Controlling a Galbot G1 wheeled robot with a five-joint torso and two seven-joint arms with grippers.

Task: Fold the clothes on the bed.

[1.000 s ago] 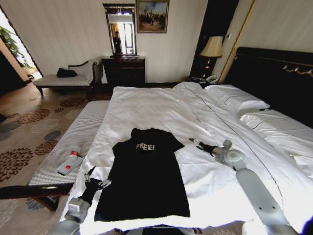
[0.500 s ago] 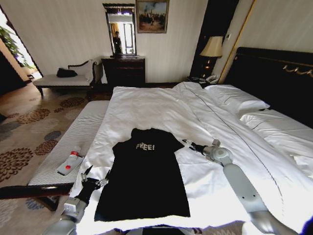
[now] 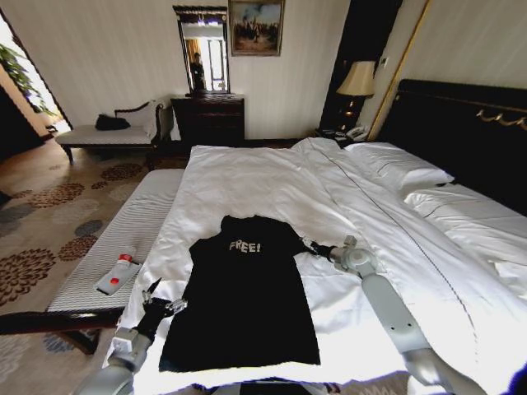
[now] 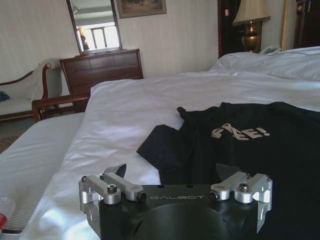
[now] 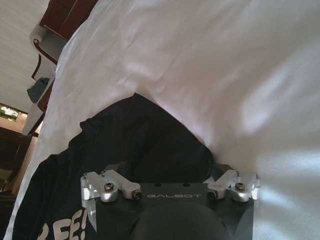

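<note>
The clothes, a black T-shirt (image 3: 243, 288) with white "FREE!" lettering, lie flat and face up on the white duvet of the bed (image 3: 263, 177). My right gripper (image 3: 309, 244) is low at the shirt's right sleeve. In the right wrist view that gripper (image 5: 170, 167) is open, and the sleeve (image 5: 150, 135) lies just ahead of its fingers. My left gripper (image 3: 167, 298) hovers beside the shirt's left edge near the hem. Seen from the left wrist, it (image 4: 172, 170) is open too, pointing up along the shirt (image 4: 250, 145) with nothing held.
A striped bench (image 3: 123, 239) runs along the bed's left side, with a small red-capped bottle (image 3: 118, 276) on it. Pillows (image 3: 395, 169) and a dark headboard (image 3: 461, 123) are at the right. A chaise (image 3: 107, 136), a dresser (image 3: 207, 119) and a lamp (image 3: 357, 80) stand by the far wall.
My right gripper has slid left across the duvet to the shirt's right sleeve. The left gripper has barely shifted. The shirt lies as before.
</note>
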